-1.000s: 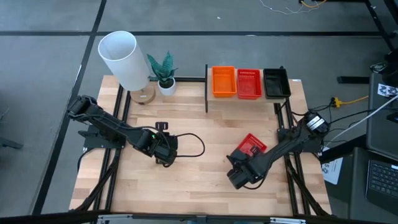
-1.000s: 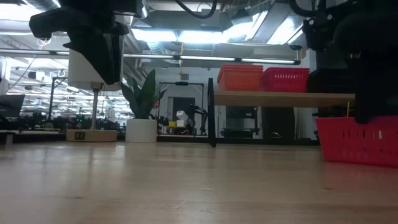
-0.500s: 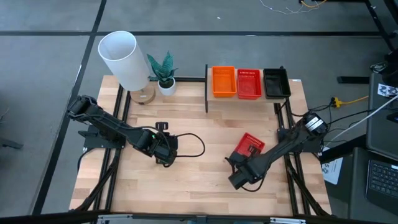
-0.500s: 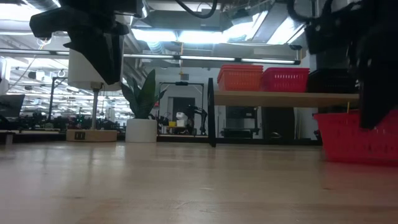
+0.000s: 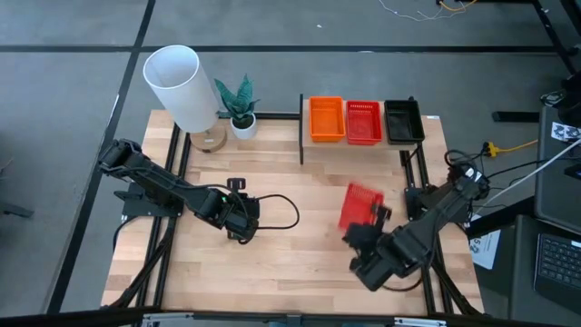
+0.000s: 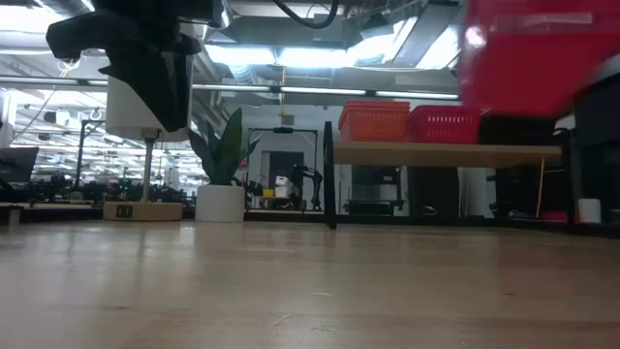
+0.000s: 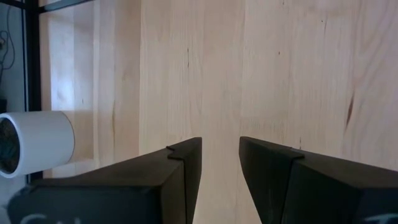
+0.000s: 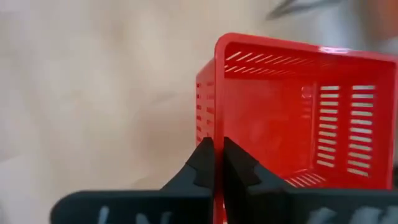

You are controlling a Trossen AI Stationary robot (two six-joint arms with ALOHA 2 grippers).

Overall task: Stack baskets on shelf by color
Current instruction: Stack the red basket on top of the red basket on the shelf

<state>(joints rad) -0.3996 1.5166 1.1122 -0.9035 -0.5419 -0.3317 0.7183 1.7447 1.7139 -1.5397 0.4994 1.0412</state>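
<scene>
No text, label, brand, number or sign can be read anywhere in these views. A small dark plate on the lamp base in the low view, far from either gripper, carries marks too small to make out, and a white sheet at the table's right edge in the high view shows only a black-and-white pattern, not letters

The whole table is seen from straight above. It is viewed level from its surface. The shelf is shared by both views.
</scene>
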